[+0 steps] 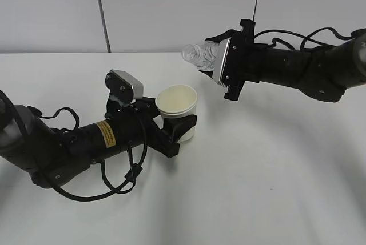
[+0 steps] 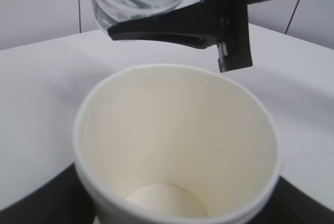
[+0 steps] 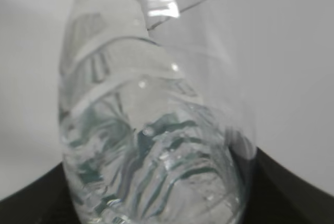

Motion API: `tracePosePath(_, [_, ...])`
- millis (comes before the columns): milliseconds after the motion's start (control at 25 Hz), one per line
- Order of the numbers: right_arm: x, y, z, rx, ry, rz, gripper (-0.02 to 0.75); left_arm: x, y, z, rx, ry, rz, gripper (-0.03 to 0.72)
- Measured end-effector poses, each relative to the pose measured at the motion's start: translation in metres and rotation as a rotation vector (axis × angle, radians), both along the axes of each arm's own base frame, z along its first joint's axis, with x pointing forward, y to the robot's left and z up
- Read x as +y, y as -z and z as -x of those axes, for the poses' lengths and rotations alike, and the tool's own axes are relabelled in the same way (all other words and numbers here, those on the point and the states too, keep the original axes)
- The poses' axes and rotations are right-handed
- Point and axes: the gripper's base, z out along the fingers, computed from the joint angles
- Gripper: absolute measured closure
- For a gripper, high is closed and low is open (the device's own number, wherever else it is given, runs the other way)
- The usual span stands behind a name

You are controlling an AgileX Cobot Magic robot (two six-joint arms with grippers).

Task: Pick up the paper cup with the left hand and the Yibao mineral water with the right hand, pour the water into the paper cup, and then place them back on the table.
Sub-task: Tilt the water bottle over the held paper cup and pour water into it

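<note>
Yibao mineral water (image 1: 201,55) lies tipped nearly level in the right hand (image 1: 229,67), whose claw is clenched on the bottle's body, with the open neck jutting out beyond the fingertips toward the left and raised well above the table (image 1: 274,188). I judge the bottle light and thin-walled: clear, ribbed plastic that dents under a hard squeeze and turns slippery if wet, so the ribbed middle is the sound place to hold, as now. The right wrist view shows water pooled against the ridged wall; no label shows on the bottle.

Below and ahead of that neck, the paper cup (image 1: 178,108) sits upright in the left hand (image 1: 173,126), grasped around the middle of its tapered wall between black fingers. Cream-white, matte, with a rolled rim, it looks very light and soft-sided; pressure near the rim would buckle it, so a grip lower down the wall suits it. Its inside looks dry and empty in the left wrist view, with the bottle hovering just past its far rim, not touching. Pouring seems about to begin.
</note>
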Motion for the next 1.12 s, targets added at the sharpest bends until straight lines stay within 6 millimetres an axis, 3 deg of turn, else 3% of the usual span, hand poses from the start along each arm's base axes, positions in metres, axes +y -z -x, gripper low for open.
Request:
tracePosePath(560, [0.015, 0.002, 0.004, -0.086, -0.067, 0.148, 0.246, 0.0, 0.0, 0.0, -0.001, 0.004, -0.001, 0.231])
tracePosePath(1120, [0.015, 0.002, 0.004, -0.138, -0.087, 0.212, 0.246, 0.0, 0.0, 0.0, -0.001, 0.005, -0.001, 0.231])
